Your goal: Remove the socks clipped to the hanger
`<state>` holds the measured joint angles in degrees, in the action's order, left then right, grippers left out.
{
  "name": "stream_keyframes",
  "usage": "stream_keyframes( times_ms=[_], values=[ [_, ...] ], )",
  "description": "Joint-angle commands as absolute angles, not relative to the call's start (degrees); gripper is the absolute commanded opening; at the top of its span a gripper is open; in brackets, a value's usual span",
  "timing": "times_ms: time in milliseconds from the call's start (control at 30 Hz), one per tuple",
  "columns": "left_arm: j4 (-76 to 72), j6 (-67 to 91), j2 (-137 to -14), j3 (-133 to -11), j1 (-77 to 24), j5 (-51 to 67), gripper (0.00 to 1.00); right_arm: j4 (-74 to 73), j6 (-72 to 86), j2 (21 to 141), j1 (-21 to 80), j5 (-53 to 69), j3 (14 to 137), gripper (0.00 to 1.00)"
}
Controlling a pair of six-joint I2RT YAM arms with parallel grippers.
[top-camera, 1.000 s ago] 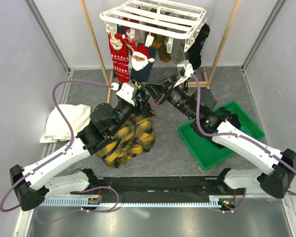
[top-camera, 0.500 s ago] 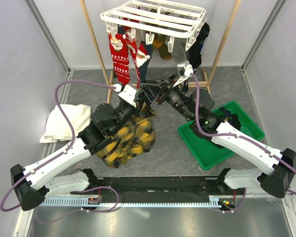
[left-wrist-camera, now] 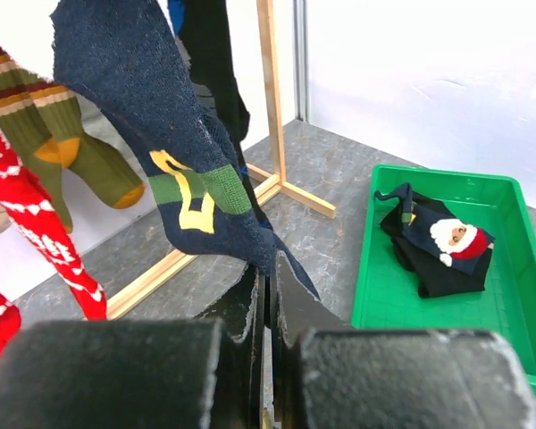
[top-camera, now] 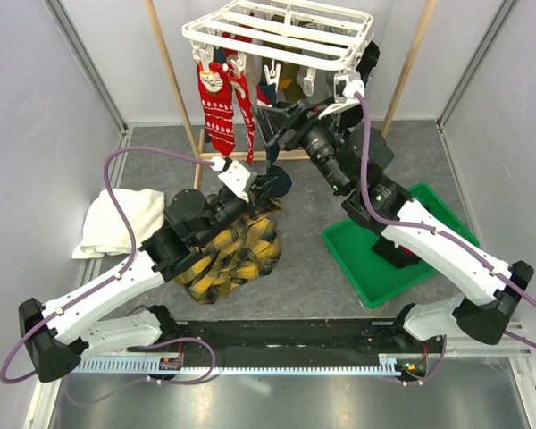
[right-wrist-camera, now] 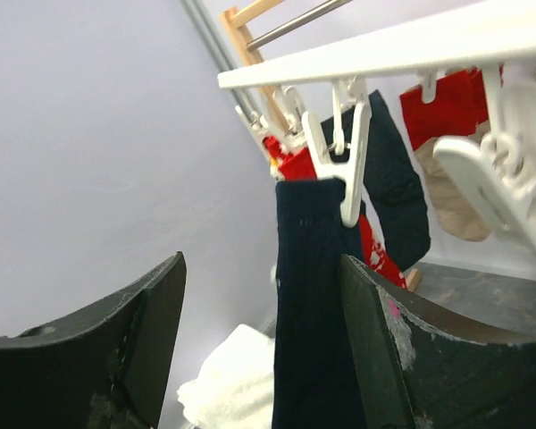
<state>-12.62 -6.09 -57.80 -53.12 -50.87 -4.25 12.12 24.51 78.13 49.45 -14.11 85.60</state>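
Observation:
The white slatted hanger (top-camera: 277, 34) hangs at the top with socks clipped under it. A navy Santa sock (top-camera: 266, 94) with a green and yellow band (left-wrist-camera: 196, 188) hangs from a white clip (right-wrist-camera: 348, 174). My left gripper (left-wrist-camera: 270, 273) is shut on its toe, well above the floor (top-camera: 266, 185). My right gripper (top-camera: 281, 121) is raised just under the hanger, open, and the sock's navy cuff (right-wrist-camera: 313, 295) hangs between its fingers without being pinched. Red patterned socks (top-camera: 219, 107) and olive socks (left-wrist-camera: 71, 152) hang beside it.
A green tray (top-camera: 366, 259) at the right holds another Santa sock (left-wrist-camera: 442, 246). A yellow-black plaid cloth (top-camera: 232, 255) lies under the left arm, a white towel (top-camera: 116, 219) to its left. Wooden frame poles (top-camera: 170, 71) flank the hanger.
My left gripper has shut on the navy sock's toe. My right gripper has opened and risen from beside the sock's foot to its clip under the hanger.

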Motion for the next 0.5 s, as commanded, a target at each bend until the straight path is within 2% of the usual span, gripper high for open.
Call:
stream_keyframes(
  times_ms=[0, 333, 467],
  values=[
    [-15.56, -6.68, -56.78, -53.09, -51.15, -2.11, 0.02, 6.16, 21.54, 81.11, 50.10, -22.64, 93.59, 0.77],
    [-15.56, -6.50, -57.04, -53.26, -51.15, -2.29, 0.02, -2.27, 12.58, 88.59, 51.68, -33.48, 106.69, 0.76],
    [-15.56, -6.50, -57.04, -53.17, -51.15, -1.93, 0.02, -2.55, 10.81, 91.22, 51.77, -33.75, 110.21, 0.75]
  ],
)
